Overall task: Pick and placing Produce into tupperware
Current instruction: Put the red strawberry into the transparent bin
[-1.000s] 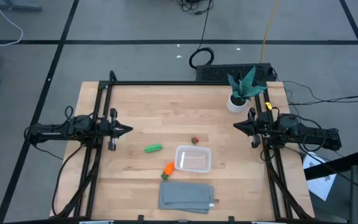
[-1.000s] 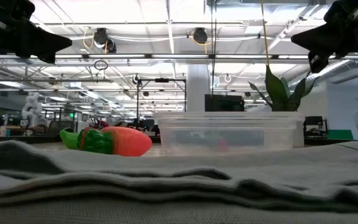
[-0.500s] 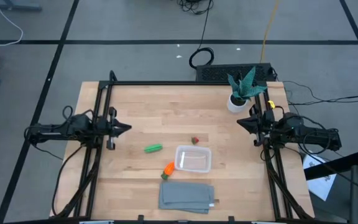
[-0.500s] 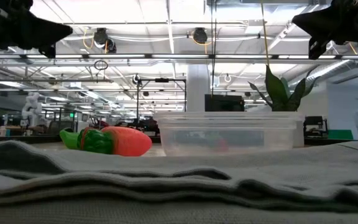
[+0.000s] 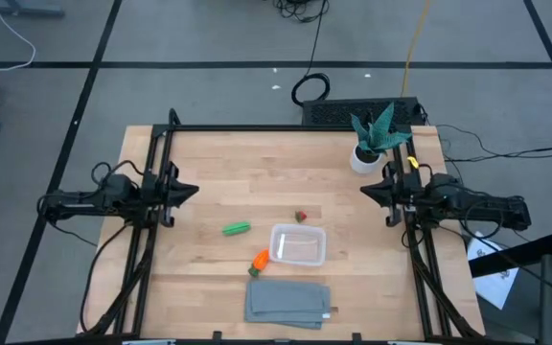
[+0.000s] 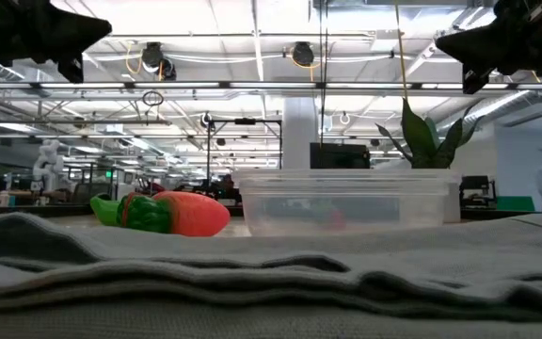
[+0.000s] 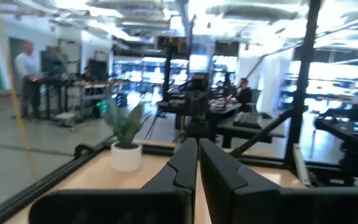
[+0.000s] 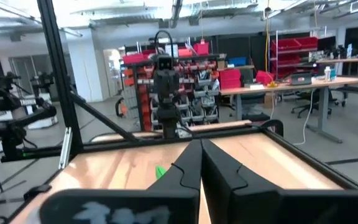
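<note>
The clear tupperware [image 5: 298,244] stands near the table's middle, and it also shows in the low view [image 6: 346,200]. The orange carrot [image 5: 259,259] lies at its left corner; in the low view the carrot [image 6: 191,213] rests on its side. The green pod [image 5: 237,228] lies left of the tupperware and the red berry [image 5: 301,217] just beyond it. My left gripper [image 5: 195,190] is shut, raised at the table's left side. My right gripper [image 5: 363,191] is shut, raised at the right side. Neither touches anything.
A folded grey cloth [image 5: 288,301] lies at the near edge and fills the low view's foreground [image 6: 271,282]. A spiky plant in a white pot [image 5: 374,142] stands at the far right corner. Black frame rails [image 5: 151,240] run along both sides. People stand in the room beyond.
My left gripper has moved a little toward the table's far edge and risen in the low view. My right gripper has shifted slightly, first toward the table's right and far edges, then back toward its centre. The produce, tupperware and cloth have stayed where they were.
</note>
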### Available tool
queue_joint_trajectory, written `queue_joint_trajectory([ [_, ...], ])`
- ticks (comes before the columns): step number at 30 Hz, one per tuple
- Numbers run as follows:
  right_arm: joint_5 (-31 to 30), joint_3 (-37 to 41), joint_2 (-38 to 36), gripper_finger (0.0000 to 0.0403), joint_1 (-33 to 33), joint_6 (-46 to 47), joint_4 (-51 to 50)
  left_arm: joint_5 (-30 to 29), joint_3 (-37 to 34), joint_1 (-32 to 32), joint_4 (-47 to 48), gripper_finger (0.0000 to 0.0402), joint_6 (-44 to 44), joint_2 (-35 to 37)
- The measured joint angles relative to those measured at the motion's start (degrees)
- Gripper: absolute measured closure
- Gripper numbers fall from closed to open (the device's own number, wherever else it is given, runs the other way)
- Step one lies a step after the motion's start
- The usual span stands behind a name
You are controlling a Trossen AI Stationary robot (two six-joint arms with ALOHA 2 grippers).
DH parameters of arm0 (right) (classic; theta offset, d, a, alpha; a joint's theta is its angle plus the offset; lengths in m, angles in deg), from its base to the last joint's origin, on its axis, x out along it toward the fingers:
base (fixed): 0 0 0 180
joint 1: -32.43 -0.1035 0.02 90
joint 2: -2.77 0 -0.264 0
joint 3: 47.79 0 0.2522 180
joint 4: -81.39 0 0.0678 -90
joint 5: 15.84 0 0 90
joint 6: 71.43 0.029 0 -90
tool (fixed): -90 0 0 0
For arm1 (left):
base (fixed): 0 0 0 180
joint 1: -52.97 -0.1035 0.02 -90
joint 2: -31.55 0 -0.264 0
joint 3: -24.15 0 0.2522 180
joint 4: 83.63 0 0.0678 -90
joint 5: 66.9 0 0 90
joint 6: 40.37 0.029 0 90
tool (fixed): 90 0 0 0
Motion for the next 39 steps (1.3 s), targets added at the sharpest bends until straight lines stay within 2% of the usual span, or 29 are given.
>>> queue_joint_trajectory([
  [5,0.03,0.00,2.89,0.0403,0.00,0.07,-1.69,-3.76,-0.05,-0.07,3.55,0.0378,-0.37,-2.18],
  [8,0.04,0.00,4.56,0.0403,0.00,0.13,-3.02,-4.89,-1.72,-0.07,2.48,0.0378,0.50,-5.20],
  [12,0.06,0.00,6.54,0.0403,0.00,0.02,-3.07,-4.75,-4.19,-0.07,-3.84,0.0378,0.14,-9.54],
  [15,0.06,0.00,7.64,0.0403,0.00,-1.37,-3.08,-2.07,-6.70,-0.07,-10.03,0.0378,0.27,-12.23],
  [19,0.08,0.00,8.37,0.0403,0.00,-3.34,-2.21,-0.88,-7.23,-0.04,-12.19,0.0378,0.31,-14.48],
  [34,0.03,0.00,8.97,0.0403,0.00,-3.73,-2.04,-1.55,-7.23,-0.04,-12.54,0.0378,0.34,-14.99],
  [39,-6.30,-0.01,13.35,0.0403,0.05,-0.88,2.07,-2.17,-7.23,-0.04,-14.57,0.0378,1.84,-14.99],
])
